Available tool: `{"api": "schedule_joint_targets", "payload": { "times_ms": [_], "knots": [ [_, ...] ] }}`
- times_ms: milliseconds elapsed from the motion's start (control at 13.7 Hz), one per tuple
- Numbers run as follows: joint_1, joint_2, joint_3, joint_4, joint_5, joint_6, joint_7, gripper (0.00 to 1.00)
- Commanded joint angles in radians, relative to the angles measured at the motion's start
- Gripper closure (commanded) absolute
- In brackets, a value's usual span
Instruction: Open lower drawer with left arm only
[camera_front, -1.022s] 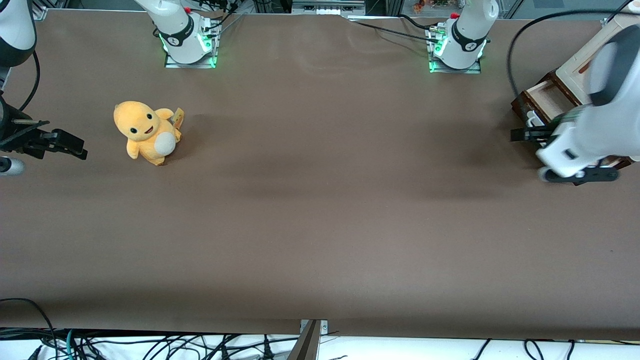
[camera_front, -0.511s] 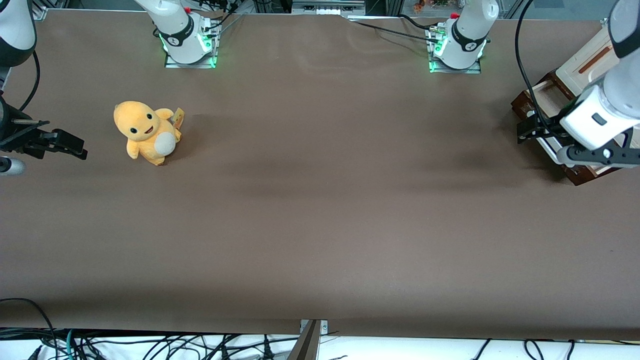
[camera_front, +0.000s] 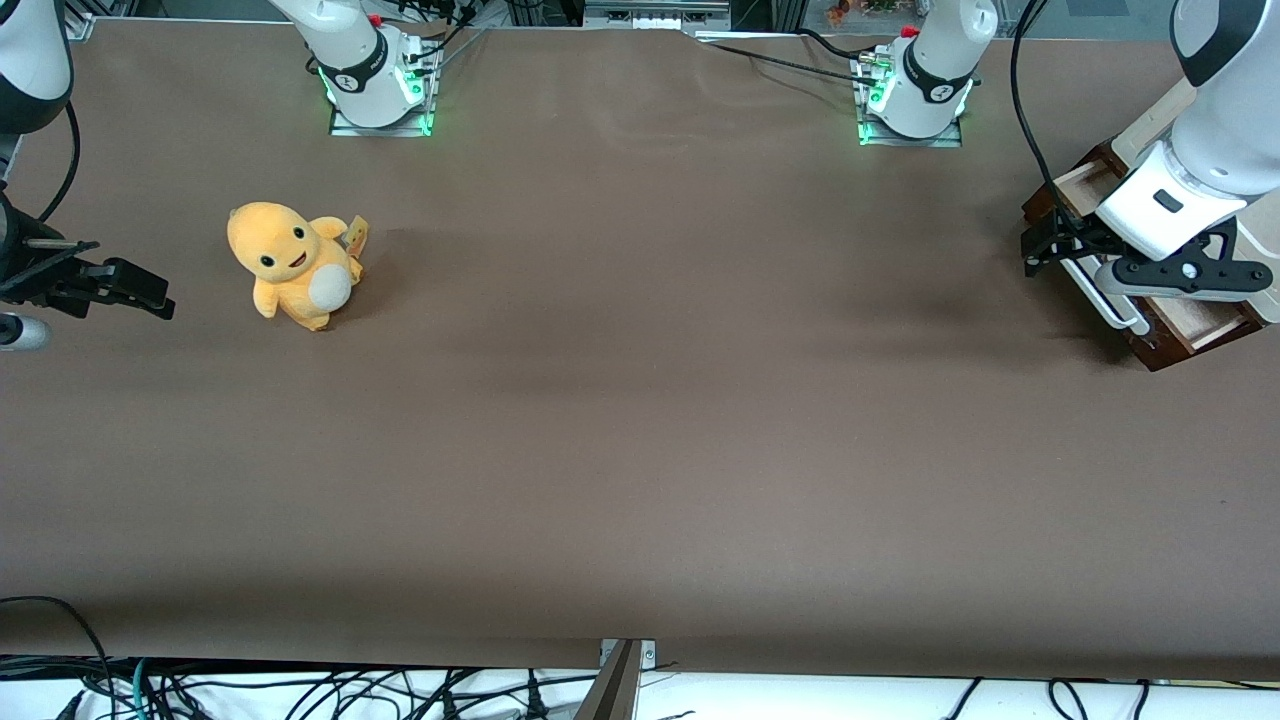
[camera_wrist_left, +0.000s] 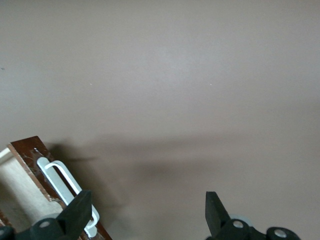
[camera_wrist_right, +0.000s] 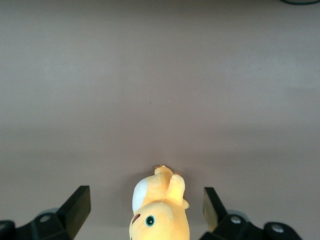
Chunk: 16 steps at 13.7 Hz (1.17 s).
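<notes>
At the working arm's end of the table, the gripper (camera_wrist_left: 147, 212) hangs with its two black fingers (camera_wrist_left: 77, 212) spread wide apart and nothing between them but bare brown tabletop. In the wrist view one finger overlaps the white bar handle (camera_wrist_left: 64, 186) of the lower drawer (camera_wrist_left: 22, 187), without gripping it; whether it touches the bar I cannot tell. In the front view the gripper (camera_front: 1040, 248) is above the corner of the drawer farthest from that camera, pointing almost straight down.

The lower drawer (camera_front: 1195, 330) is pulled out from the small cabinet (camera_front: 1085, 185), its pale wood inside showing within the dark-brown frame, and its handle (camera_front: 1112, 298) runs along the front edge that faces the middle of the table. The left arm (camera_front: 1210, 120) reaches over the cabinet and drawer, covering much of both with its white wrist, while a black cable (camera_front: 1020, 110) loops up beside it.

An orange plush toy (camera_front: 292, 264) sits well apart, toward the parked arm's end of the brown table (camera_front: 640, 420). Two white arm bases (camera_front: 918, 85) with green lights stand along the table edge farthest from the front camera.
</notes>
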Motion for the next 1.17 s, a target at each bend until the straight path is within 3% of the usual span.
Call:
{"api": "schedule_joint_targets", "payload": {
  "times_ms": [0, 365, 657, 1096],
  "knots": [
    [0.071, -0.017, -0.048, -0.012, -0.044, 0.011, 0.029, 0.0],
    [0.084, -0.019, -0.061, -0.01, -0.039, 0.01, 0.019, 0.0],
    [0.023, -0.019, 0.003, -0.009, -0.031, 0.007, 0.03, 0.0],
    [0.02, -0.02, 0.005, -0.009, -0.031, 0.005, 0.03, 0.0]
  ]
}}
